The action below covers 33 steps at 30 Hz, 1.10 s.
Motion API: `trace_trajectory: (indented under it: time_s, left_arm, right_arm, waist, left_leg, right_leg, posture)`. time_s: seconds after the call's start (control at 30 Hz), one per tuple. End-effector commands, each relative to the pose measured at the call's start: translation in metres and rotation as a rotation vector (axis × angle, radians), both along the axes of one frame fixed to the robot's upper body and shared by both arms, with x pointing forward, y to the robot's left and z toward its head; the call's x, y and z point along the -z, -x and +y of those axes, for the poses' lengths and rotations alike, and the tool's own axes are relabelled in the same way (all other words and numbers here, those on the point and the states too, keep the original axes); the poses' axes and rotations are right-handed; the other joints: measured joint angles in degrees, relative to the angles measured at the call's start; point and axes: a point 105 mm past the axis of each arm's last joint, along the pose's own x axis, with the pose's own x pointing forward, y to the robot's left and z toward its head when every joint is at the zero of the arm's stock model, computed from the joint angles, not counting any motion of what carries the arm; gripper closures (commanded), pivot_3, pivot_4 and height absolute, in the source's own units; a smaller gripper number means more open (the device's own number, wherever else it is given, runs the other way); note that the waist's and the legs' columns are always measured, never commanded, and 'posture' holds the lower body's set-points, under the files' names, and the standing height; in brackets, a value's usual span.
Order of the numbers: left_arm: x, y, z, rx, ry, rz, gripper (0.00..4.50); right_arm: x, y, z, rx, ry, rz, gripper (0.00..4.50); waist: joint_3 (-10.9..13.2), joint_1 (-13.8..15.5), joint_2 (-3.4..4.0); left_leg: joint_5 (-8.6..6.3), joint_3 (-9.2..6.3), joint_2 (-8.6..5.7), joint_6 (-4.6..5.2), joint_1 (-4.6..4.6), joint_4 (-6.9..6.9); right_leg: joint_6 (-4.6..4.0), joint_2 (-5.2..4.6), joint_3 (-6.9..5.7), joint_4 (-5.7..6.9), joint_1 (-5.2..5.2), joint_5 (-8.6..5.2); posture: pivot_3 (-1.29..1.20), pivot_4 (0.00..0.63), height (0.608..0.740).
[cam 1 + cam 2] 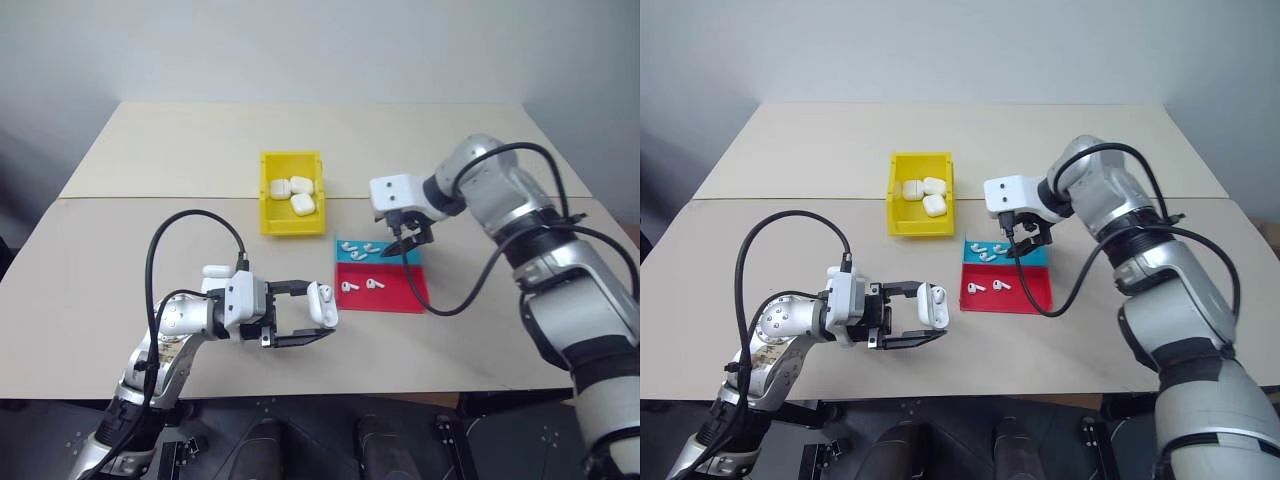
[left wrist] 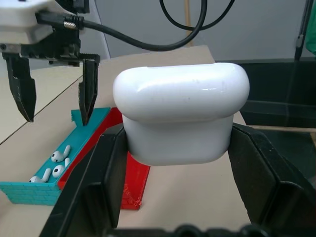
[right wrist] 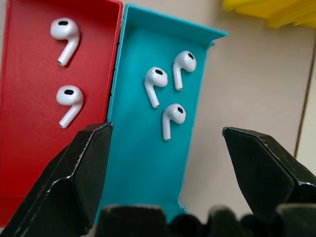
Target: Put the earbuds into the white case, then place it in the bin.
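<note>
Above the tray's (image 1: 400, 290) blue far half, the right gripper (image 1: 404, 244) is held open over three earbuds (image 3: 168, 89); the case (image 1: 321, 303) is clamped by the left gripper (image 1: 300, 315).

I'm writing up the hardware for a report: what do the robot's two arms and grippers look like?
Both arms are silver-grey metal with black joint sections. Each wrist carries a white boxy housing, and a thick black cable loops from it back along the arm. The left gripper and right gripper each have two black, angular plastic fingers tapering to tips.

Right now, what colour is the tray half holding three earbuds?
Teal-blue tray half; the other half is red. It shows best in the right wrist view.
</note>
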Motion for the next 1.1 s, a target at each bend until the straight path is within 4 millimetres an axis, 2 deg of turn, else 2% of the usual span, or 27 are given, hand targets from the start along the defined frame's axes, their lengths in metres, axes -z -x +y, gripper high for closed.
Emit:
trace_trajectory:
  time_s: [0.03,0.1,0.13,0.83,0.97,1.1]
  left_arm:
    - [-0.010,0.006,-0.003,0.005,0.020,-0.057,1.74]
    - [-0.010,0.008,-0.003,0.001,0.023,-0.055,1.74]
    - [-0.010,0.008,-0.003,-0.002,0.025,-0.054,1.74]
    - [-0.011,0.007,-0.002,-0.035,0.030,-0.056,1.74]
    - [-0.010,0.008,-0.002,-0.035,0.026,-0.055,1.74]
    - [-0.011,0.008,-0.001,-0.033,0.024,-0.054,1.74]
  right_arm:
    - [-0.008,-0.009,0.008,-0.026,0.048,-0.054,0.61]
    - [-0.005,-0.012,0.013,-0.028,0.054,-0.059,0.89]
    - [-0.004,-0.012,0.015,-0.035,0.055,-0.058,1.20]
    - [0.019,-0.023,0.020,-0.026,0.136,-0.102,1.20]
    - [0.021,-0.023,0.019,-0.025,0.139,-0.103,2.09]
    - [0.022,-0.024,0.018,-0.016,0.137,-0.105,2.09]
  waist:
    - [0.0,-0.2,0.00]
    - [0.0,-0.2,0.01]
    - [0.0,-0.2,0.01]
    - [0.0,-0.2,0.05]
    - [0.0,-0.2,0.05]
    - [0.0,-0.2,0.05]
  left_leg:
    - [0.00,0.00,0.00,0.00,0.02,-0.01]
    - [0.00,0.00,0.01,-0.01,0.04,-0.01]
    - [0.00,-0.01,0.01,-0.01,0.05,-0.02]
    - [0.09,-0.03,-0.01,-0.15,0.09,-0.20]
    - [0.09,-0.02,-0.02,-0.16,0.10,-0.22]
    - [0.10,-0.03,-0.01,-0.17,0.10,-0.23]
  right_leg:
    - [0.00,0.00,0.00,0.01,0.00,0.00]
    - [-0.02,0.01,0.00,0.02,0.01,0.01]
    - [-0.02,0.01,0.00,0.03,0.02,0.01]
    - [-0.04,0.01,0.00,0.04,-0.02,0.02]
    - [-0.04,0.01,0.00,0.03,-0.01,0.02]
    - [-0.04,0.01,0.00,0.03,-0.02,0.02]
  posture:
    - [0.00,0.150,0.740]
    - [0.00,0.150,0.740]
    - [0.00,0.150,0.740]
    - [0.00,0.150,0.740]
    - [0.00,0.150,0.740]
    - [0.00,0.150,0.740]
